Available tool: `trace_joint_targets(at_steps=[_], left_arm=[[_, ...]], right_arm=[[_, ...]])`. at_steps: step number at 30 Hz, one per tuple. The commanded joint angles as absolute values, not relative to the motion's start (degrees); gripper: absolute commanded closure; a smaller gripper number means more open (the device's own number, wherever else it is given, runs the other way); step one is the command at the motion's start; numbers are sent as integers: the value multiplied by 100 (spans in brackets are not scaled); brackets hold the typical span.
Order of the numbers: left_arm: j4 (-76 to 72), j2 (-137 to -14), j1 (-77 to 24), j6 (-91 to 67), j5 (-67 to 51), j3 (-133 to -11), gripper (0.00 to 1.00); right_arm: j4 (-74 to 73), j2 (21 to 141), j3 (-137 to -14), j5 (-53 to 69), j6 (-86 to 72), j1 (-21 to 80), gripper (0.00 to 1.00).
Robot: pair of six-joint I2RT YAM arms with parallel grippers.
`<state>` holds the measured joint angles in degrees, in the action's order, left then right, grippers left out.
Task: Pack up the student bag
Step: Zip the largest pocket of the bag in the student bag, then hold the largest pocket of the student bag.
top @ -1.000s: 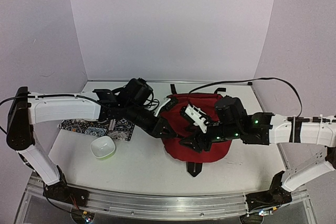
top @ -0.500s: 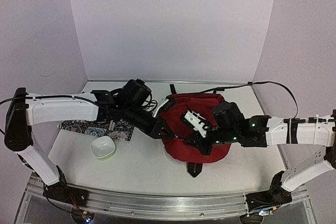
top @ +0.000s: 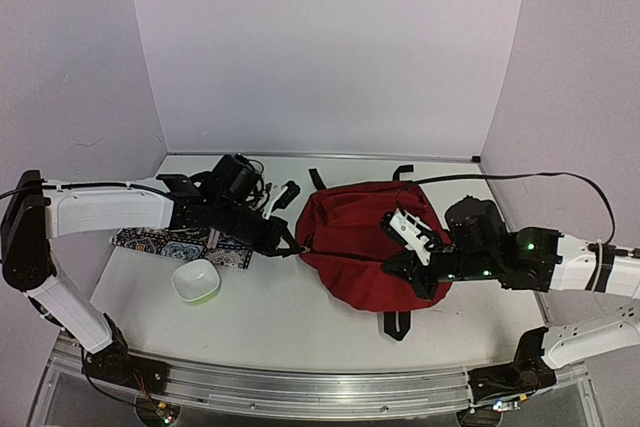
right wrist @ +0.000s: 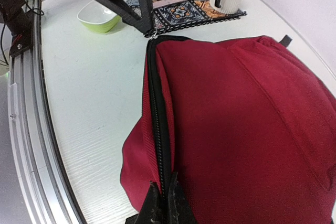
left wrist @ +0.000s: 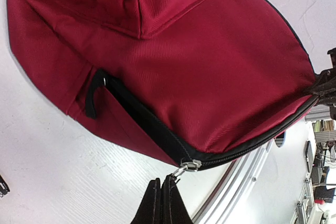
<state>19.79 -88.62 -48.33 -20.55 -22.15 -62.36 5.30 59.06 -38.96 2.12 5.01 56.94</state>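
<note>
The student bag [top: 360, 237] lay between the two pincers, its zipper [right wrist: 156, 103] running straight from one to the other. The left gripper [left wrist: 164, 195] pinched the zipper pull [left wrist: 185, 167] at its tips; the right gripper [right wrist: 164, 198] was clamped on the zipper's opposite end.
</note>
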Motion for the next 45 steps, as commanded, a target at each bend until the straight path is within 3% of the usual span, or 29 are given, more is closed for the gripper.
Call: trace_joint_targets(at_steps=[1, 6, 9, 16, 21, 24, 29, 32, 35, 37, 42, 45], left_arm=[[2457, -8712, -4481, -1893, -771, -6075, 100], [2479, -9320, -4286, -1911, -71, -6316, 100], [2337, -9531, -4322, -1812, -619, -6610, 100], [1363, -9431, -4819, -1937, -2215, -6672, 100], [1090, -9256, -5034, -2104, -2491, -6662, 100], [991, -9162, -5116, -2192, -2585, -6640, 100], [866, -9065, -5146, -2289, -2710, -6586, 100], [820, -9043, -5148, -2308, -2778, -6582, 100], [793, -9047, -5144, -2304, -2862, -6587, 100], [791, -9040, -5146, -2282, -2828, -6581, 100], [839, -9134, -5108, -2204, -2431, -6550, 100], [1000, -9319, -4927, -2148, -2137, -6556, 100]], right_arm=[[137, 5297, -3713, -732, 571, 5683, 100], [141, 5200, -3679, -1176, 508, 5674, 100], [106, 5399, -3966, -500, 362, 5671, 97], [466, 6521, -4698, 975, 13, 5682, 59], [1622, 7407, -4860, 1182, -621, 5758, 37], [1801, 7876, -5136, 774, -750, 6005, 29], [1795, 8419, -5366, -355, -740, 6397, 25], [1748, 8646, -5400, -981, -691, 6631, 26], [1549, 8870, -5455, -1611, -638, 6771, 33], [1412, 8933, -5441, -1835, -607, 6800, 46], [1155, 8676, -5296, -1693, -639, 6823, 96], [1034, 8308, -5107, -1506, -686, 6823, 100]])
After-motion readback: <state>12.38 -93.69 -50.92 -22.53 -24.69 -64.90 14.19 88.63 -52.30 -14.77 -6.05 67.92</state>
